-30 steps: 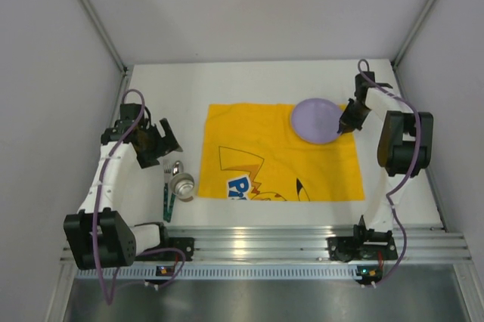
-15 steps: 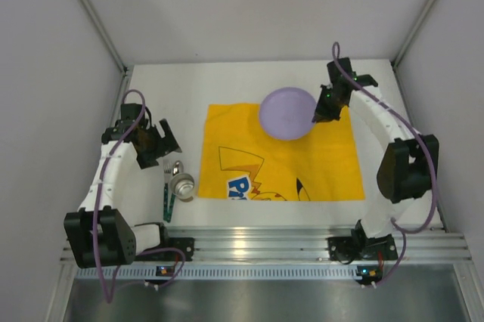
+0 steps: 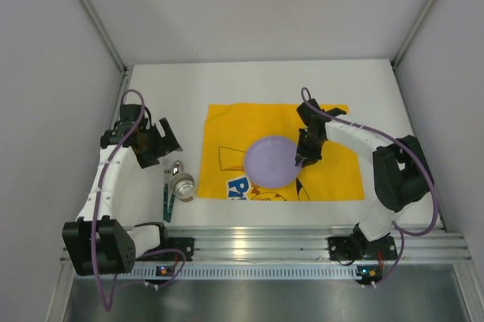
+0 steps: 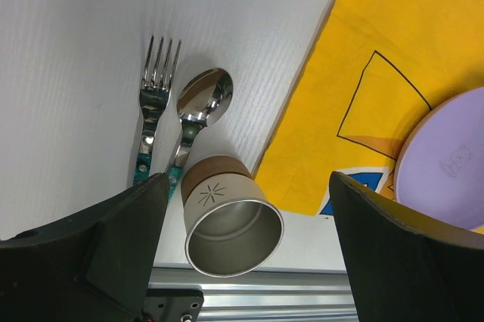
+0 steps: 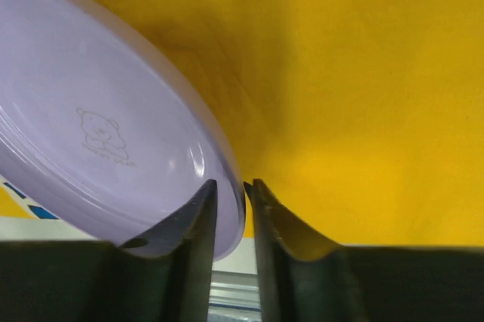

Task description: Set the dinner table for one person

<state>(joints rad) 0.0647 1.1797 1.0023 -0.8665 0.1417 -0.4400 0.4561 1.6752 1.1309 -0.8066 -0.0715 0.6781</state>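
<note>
Right gripper (image 5: 231,186) is nearly closed, letting go of the rim of the purple plate (image 3: 271,162) over the middle of the yellow cloth (image 3: 227,133) on the white table (image 3: 174,84). Left gripper (image 3: 159,143) is spread wide with nothing in it, above the cup (image 4: 227,216), fork (image 4: 155,103) and spoon (image 4: 203,103).

Lab cell: grey panel walls (image 3: 249,4), aluminium-railed table (image 3: 174,84).
</note>
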